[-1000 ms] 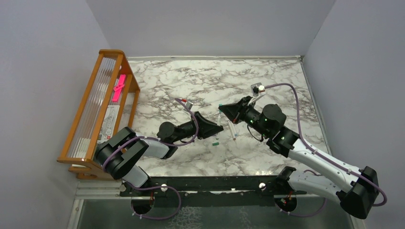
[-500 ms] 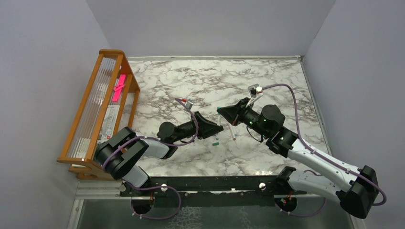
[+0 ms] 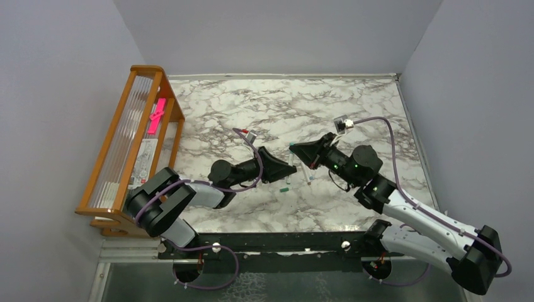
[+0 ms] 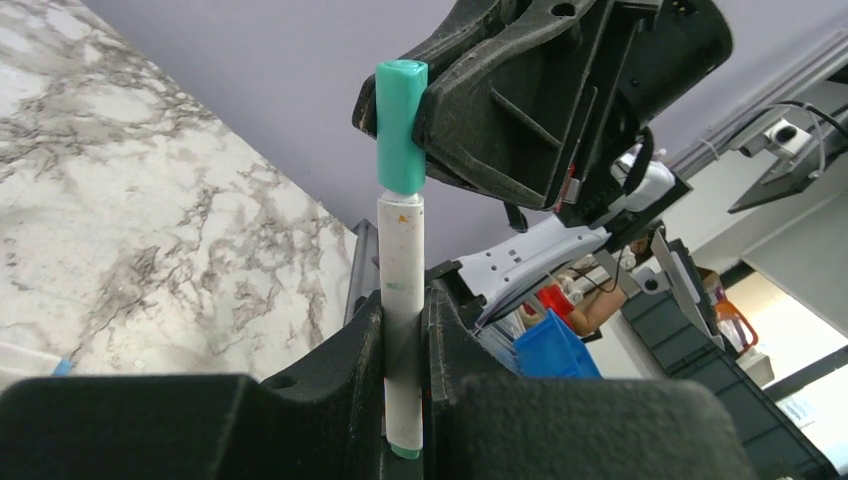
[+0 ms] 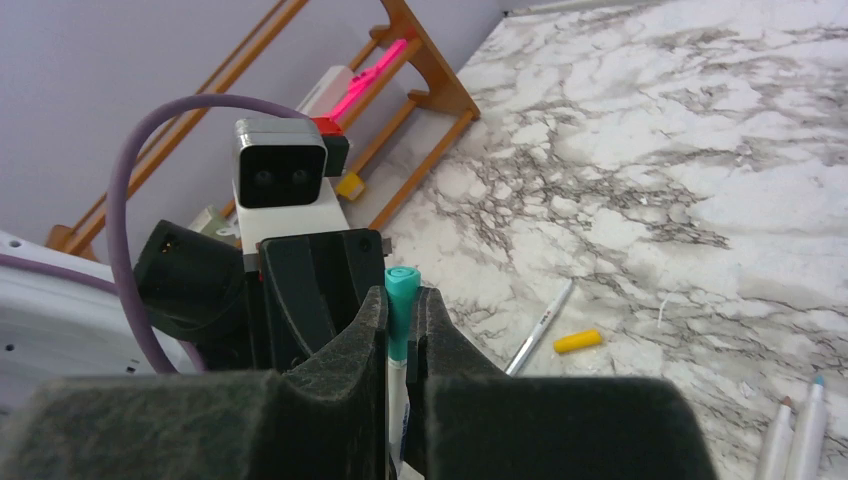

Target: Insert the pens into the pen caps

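Left gripper [image 4: 405, 330] clamps a white pen [image 4: 401, 250], right gripper [image 5: 400, 320] pinches the teal cap [image 4: 401, 125] against its tip — loose pen [image 5: 540, 325], yellow cap [image 5: 580, 341] unpaired.

Bright even diffuse light, faint soft shadows, overhead view sharp, wrist views blurred in near foreground

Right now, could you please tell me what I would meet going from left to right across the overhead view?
The wooden rack → left arm's wrist camera → small green cap on the table → loose white pens → right arm's wrist camera.
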Action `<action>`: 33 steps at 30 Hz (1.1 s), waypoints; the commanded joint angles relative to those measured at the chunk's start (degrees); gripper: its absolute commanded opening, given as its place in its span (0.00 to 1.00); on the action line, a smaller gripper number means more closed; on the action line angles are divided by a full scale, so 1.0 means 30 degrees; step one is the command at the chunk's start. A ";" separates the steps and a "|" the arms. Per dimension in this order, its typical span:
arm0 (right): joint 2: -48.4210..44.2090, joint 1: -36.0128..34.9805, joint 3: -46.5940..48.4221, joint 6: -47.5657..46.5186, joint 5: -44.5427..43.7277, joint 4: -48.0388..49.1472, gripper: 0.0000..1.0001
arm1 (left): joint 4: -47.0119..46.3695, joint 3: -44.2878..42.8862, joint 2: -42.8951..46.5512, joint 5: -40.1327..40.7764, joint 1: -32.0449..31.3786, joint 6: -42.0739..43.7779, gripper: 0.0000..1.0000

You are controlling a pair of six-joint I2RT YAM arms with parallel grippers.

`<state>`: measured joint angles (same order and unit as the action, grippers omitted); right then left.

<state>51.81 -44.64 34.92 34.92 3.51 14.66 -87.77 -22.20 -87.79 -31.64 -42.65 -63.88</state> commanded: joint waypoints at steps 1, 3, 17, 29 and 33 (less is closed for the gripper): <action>-0.1011 -0.0060 -0.0865 0.0346 0.1397 0.0989 0.01 | -0.4337 -0.0963 0.1284 -0.0115 -0.0079 -0.0214 0.00; -0.1123 -0.0060 -0.1071 0.0358 0.1964 0.1408 0.01 | -0.4351 -0.1196 0.1412 -0.0308 -0.0079 -0.0267 0.00; -0.2009 -0.0057 -0.1268 -0.0193 0.3634 0.2783 0.01 | -0.4392 -0.3792 0.1497 -0.4754 0.0178 -0.1078 0.00; -0.3205 -0.0046 -0.1724 -0.0406 0.3986 0.2739 0.01 | -0.4436 -0.4894 0.1357 -0.6465 0.0448 -0.1267 0.00; -0.3590 -0.0042 -0.1602 -0.0593 0.4016 0.2538 0.03 | -0.4407 -0.5099 0.1179 -0.6685 0.0448 -0.1184 0.00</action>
<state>41.85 -44.18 31.35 34.92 12.10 26.68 -87.99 -34.74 -85.27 -50.54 -41.58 -67.42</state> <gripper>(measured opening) 0.054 0.150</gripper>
